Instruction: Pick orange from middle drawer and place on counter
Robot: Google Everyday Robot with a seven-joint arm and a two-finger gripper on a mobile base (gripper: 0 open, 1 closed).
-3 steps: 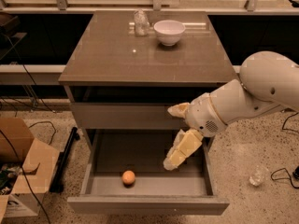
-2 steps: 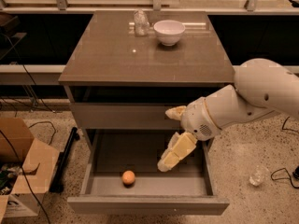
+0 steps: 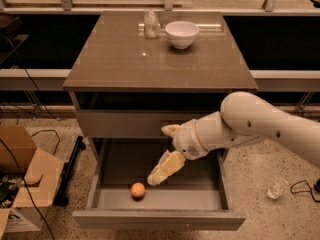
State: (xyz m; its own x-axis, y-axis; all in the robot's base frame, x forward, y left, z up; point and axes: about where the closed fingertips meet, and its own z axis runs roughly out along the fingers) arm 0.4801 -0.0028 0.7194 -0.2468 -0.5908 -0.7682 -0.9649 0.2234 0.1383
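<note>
The orange (image 3: 138, 190) lies on the floor of the open middle drawer (image 3: 159, 219), near its front left. My gripper (image 3: 157, 155) hangs over the drawer, just above and to the right of the orange, not touching it. Its cream fingers (image 3: 165, 168) are spread wide and hold nothing. The white arm reaches in from the right. The glossy grey-brown counter (image 3: 150, 64) tops the cabinet above the drawer.
A white bowl (image 3: 181, 33) and a clear glass (image 3: 151, 24) stand at the counter's back edge. A closed drawer front (image 3: 120, 124) sits above the open one. A cardboard box (image 3: 22, 184) and cables lie at the left, and a clear cup (image 3: 275, 188) is on the floor at the right.
My gripper has moved left and down into the drawer, closer to the orange. The orange has not moved.
</note>
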